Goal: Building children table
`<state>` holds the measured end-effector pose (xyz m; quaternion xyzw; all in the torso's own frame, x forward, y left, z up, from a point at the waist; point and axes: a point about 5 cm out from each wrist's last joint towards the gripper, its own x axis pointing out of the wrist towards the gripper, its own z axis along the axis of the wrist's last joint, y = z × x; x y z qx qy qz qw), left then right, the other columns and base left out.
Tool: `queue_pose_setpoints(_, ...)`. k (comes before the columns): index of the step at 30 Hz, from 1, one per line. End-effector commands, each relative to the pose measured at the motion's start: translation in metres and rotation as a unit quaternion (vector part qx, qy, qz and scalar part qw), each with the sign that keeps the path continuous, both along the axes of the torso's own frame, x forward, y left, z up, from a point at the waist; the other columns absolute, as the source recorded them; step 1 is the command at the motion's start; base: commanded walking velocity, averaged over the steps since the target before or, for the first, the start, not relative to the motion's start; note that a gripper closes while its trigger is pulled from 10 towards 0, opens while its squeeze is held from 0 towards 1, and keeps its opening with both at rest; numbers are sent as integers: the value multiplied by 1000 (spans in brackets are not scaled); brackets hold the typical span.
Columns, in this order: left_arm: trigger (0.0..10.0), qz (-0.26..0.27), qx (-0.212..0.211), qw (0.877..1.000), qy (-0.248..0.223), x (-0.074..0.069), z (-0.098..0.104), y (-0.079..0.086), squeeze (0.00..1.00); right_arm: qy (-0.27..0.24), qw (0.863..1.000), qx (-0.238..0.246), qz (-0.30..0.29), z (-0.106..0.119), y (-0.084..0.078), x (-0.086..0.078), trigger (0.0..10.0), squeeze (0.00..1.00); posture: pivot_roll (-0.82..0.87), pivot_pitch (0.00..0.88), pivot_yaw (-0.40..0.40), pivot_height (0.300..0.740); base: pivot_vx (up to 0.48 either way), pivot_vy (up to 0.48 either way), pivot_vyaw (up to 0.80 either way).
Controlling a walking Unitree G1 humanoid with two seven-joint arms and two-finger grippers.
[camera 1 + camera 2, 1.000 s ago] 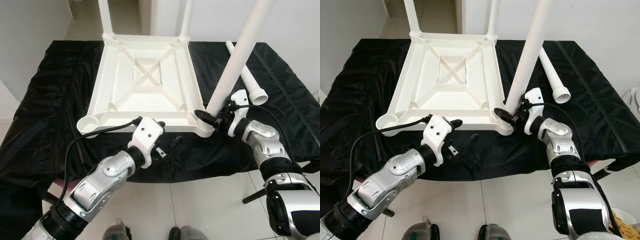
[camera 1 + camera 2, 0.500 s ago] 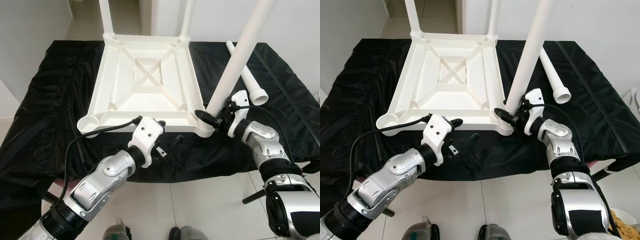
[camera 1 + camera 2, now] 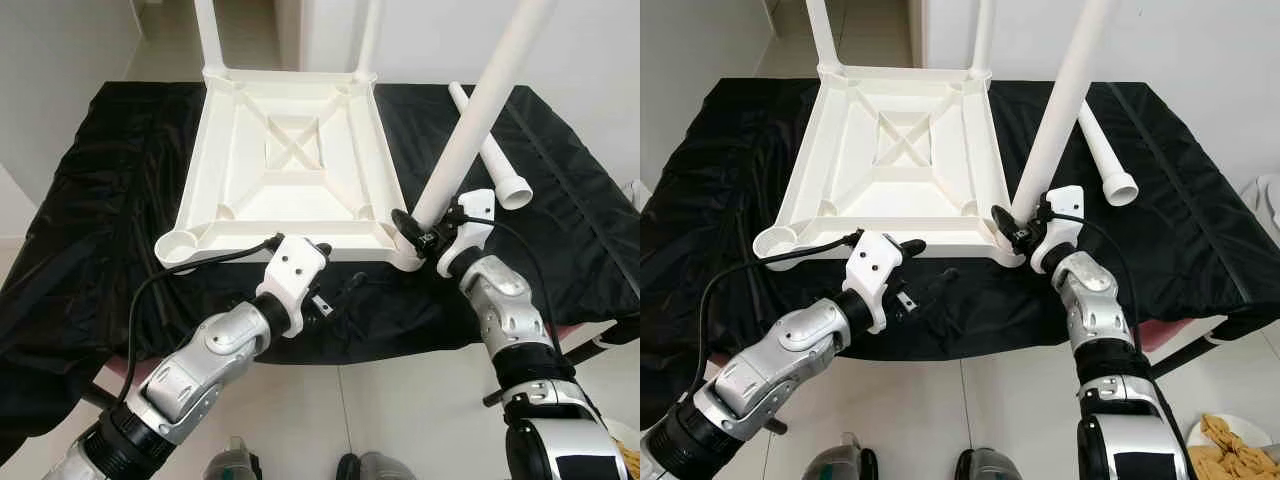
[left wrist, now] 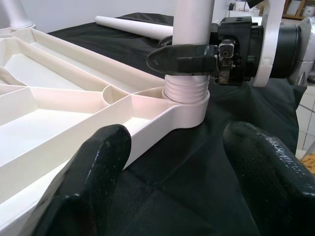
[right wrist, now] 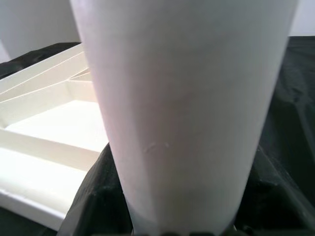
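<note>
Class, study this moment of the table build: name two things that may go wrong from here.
1. The leg in the right tool leans; in the left wrist view its threads still show above the corner socket, so it may cross-thread.
2. The open left tool isn't holding the tabletop, which may slide.

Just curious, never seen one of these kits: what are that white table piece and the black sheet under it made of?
The upside-down tabletop looks like moulded plastic: matt white, with cast ribs and corner sockets. The leg in the right pincer has a threaded end, probably the same plastic. The black sheet looks like thin, crinkly film or coated fabric, slightly glossy.
</note>
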<state>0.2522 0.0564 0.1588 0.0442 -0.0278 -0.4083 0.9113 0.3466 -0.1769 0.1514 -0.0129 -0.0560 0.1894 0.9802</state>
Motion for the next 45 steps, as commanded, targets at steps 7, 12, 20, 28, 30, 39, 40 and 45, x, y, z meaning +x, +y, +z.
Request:
queue_pose_setpoints(7, 10000, -128, 14, 992, 8, -13, -2, -8, 0, 2, 995, 36, -94, 2, 13, -7, 10000, 0, 37, 77, -18, 740, 0, 0, 0)
queue_pose_setpoints(12, 10000, -127, 11, 992, 9, -13, -2, -7, 0, 10, 982, 59, -177, 4, 23, -14, 10000, 0, 38, 77, -15, 740, 0, 0, 0)
queue_pose_setpoints(20, 10000, -125, 5, 992, 11, -13, -1, -6, 0, 26, 950, 90, -297, 9, 26, -23, 10000, 0, 38, 75, -16, 740, 0, 0, 0)
queue_pose_setpoints(28, 10000, -126, 2, 992, 9, -11, 0, -8, 0, 32, 949, 75, -306, 9, 40, -29, 10000, 0, 34, 72, -20, 740, 0, 0, 0)
queue_pose_setpoints(30, 10000, -125, 2, 992, 10, -11, 0, -8, 0, 35, 949, 74, -303, 8, 41, -30, 10000, 0, 35, 72, -20, 740, 0, 0, 0)
queue_pose_setpoints(39, 10000, -125, 0, 992, 10, -11, 0, -9, 0, 30, 961, 75, -266, 9, 38, -29, 10000, 1000, 30, 63, -24, 740, 0, 0, 0)
queue_pose_setpoints(40, 10000, -126, 0, 992, 10, -11, 0, -9, 0, 27, 962, 74, -260, 10, 37, -29, 10000, 1000, 30, 63, -24, 740, 0, 0, 0)
queue_pose_setpoints(45, 10000, -127, -2, 992, 10, -10, 0, -10, 0, 33, 976, 77, -200, 8, 36, -28, 10000, 439, 27, 57, -27, 740, 0, 0, 0)
